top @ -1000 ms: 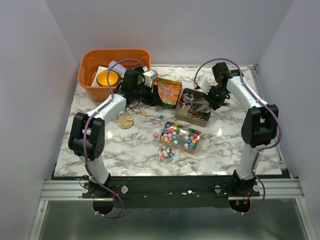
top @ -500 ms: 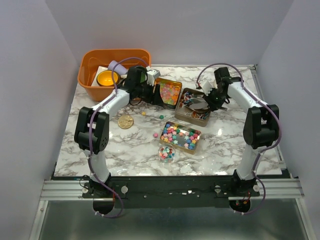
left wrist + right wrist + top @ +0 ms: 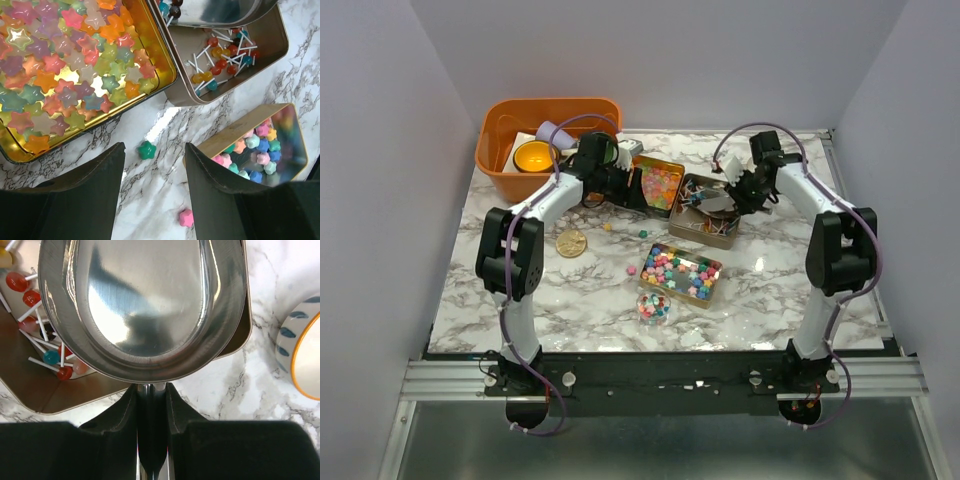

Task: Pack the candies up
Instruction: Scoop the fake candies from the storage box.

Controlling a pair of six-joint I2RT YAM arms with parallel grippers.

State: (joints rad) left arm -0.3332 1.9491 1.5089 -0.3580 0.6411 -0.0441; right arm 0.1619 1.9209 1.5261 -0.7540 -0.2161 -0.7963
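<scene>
Seemingly, green candy (image 3: 146,149) under left gripper (image 3: 154,167)

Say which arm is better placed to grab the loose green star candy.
Left: the open left gripper frames the green star candy; the right gripper is shut on a metal scoop over the lollipop tin.

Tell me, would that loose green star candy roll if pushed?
Probably not: the green star candy lies flat, so it would likely slide on the glossy table. It looks small and smooth, so a pinch may slip.

Overhead view wide; wrist views close, sharing lollipop tin (image 3: 260,50).
</scene>
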